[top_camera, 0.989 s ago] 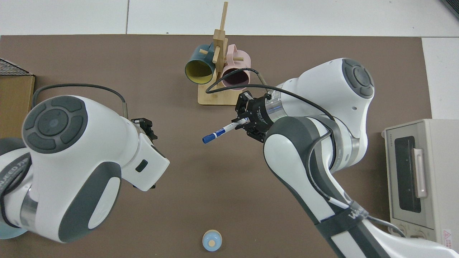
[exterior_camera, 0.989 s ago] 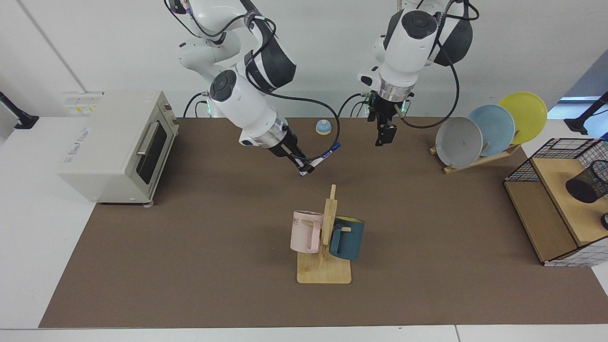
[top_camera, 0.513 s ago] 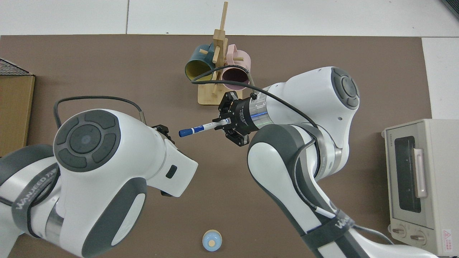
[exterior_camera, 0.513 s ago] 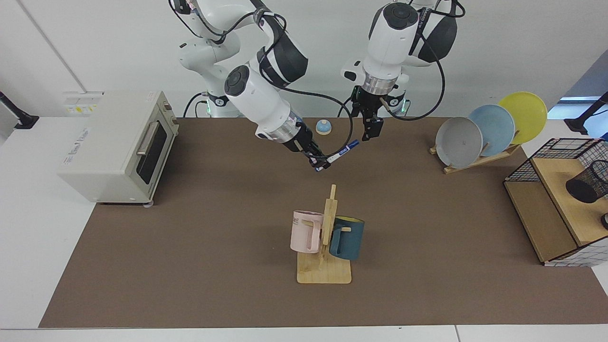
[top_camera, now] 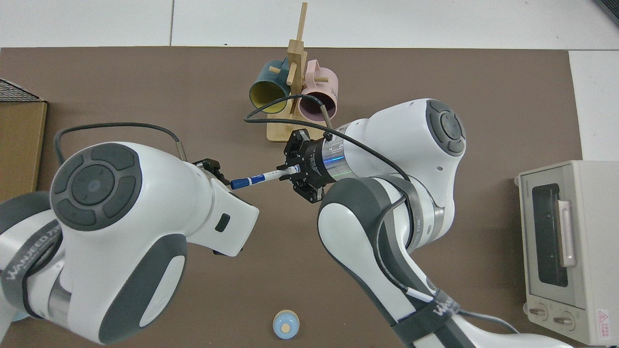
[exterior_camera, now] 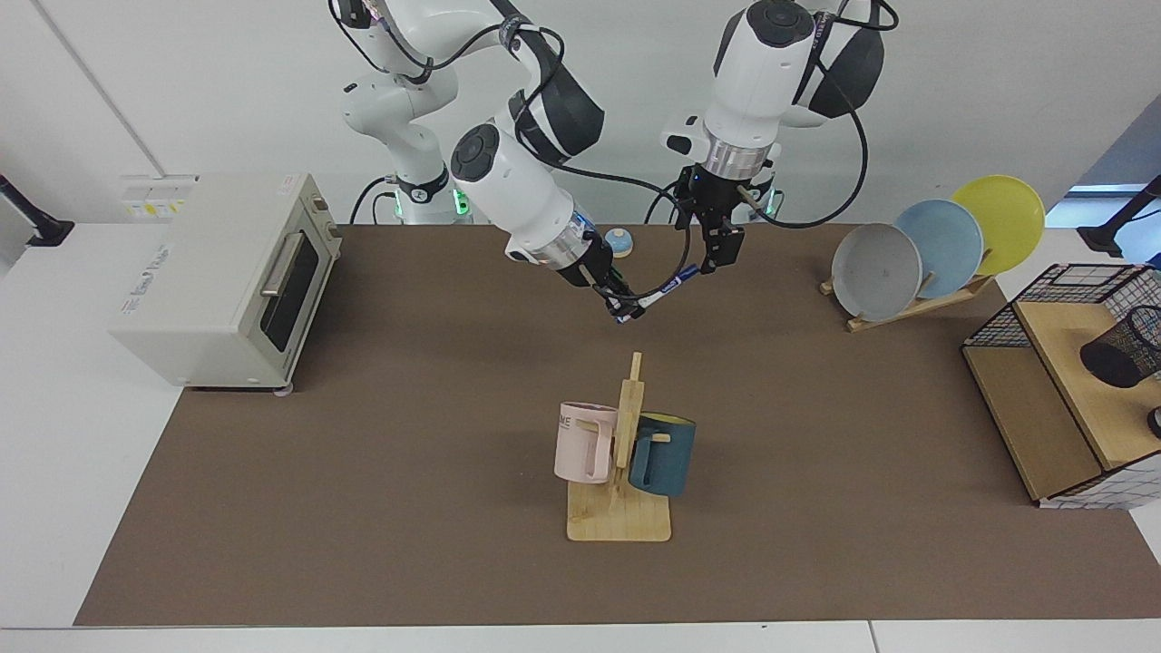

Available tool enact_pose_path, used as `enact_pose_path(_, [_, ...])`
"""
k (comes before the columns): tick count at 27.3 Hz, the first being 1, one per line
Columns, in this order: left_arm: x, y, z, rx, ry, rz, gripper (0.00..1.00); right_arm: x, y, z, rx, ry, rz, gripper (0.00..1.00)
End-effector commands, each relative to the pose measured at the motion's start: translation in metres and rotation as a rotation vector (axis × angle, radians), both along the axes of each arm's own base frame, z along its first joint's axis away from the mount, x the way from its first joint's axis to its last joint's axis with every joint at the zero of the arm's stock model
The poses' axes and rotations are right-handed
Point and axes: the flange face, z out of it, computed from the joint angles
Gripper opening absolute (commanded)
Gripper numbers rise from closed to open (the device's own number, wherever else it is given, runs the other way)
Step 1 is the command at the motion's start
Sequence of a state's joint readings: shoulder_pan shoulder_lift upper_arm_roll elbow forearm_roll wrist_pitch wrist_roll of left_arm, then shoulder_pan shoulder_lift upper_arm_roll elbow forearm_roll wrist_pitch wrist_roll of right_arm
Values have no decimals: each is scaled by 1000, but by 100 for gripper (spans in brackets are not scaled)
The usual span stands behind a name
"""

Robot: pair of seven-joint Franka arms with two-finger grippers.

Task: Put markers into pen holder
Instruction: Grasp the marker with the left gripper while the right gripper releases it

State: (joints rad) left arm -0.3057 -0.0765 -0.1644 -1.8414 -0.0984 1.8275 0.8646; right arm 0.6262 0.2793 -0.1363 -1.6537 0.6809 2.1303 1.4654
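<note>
A brown mat covers the white counter (exterior_camera: 54,435) in front of a plain white wall. In the facing view, the right end effector (exterior_camera: 624,308) hangs above the mat behind the mug rack (exterior_camera: 619,508), closed on the rear end of the marker (exterior_camera: 659,292), which slants up toward the left end effector (exterior_camera: 723,257). The marker's blue cap lies just beside the left end effector's fingertips; whether they touch cannot be told, but those fingers are wide open. The pen holder (exterior_camera: 1120,352) stands upright on the wooden shelf inside the wire basket (exterior_camera: 1057,286) at the far edge, well apart from both arms. A toaster oven (exterior_camera: 227,277) sits at the other end, a plate rack (exterior_camera: 916,304) near the basket. In the top view, the right end effector (top_camera: 294,170) grips the marker (top_camera: 258,177) by its white barrel, the marker lying nearly level with its cap pointing at the left end effector (top_camera: 213,169), which is largely hidden under its own arm. A small blue bell (top_camera: 286,325) stands near the bottom edge.
</note>
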Motion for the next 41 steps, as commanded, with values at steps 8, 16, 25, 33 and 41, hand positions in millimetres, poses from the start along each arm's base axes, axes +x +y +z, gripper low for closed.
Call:
enact_pose_path(8, [1,-6,0,-19,-43,58,97,-18,16,-2,-2,24,9,0])
enact_pose_path(16, [-6,-2,-12,2,-11,57,91,-17,12,-2,1,29,5,0])
enact_pose_path(25, [-4,-2,-11,-1,-15,52,26,-17,9,-3,-4,29,9,0])
enact_pose_path(33, [-1,3,-11,5,-4,63,0,-17,8,-4,-5,29,10,0])
enact_pose_path(41, [0,6,-11,7,-2,68,0,-17,9,-4,-6,38,1,100])
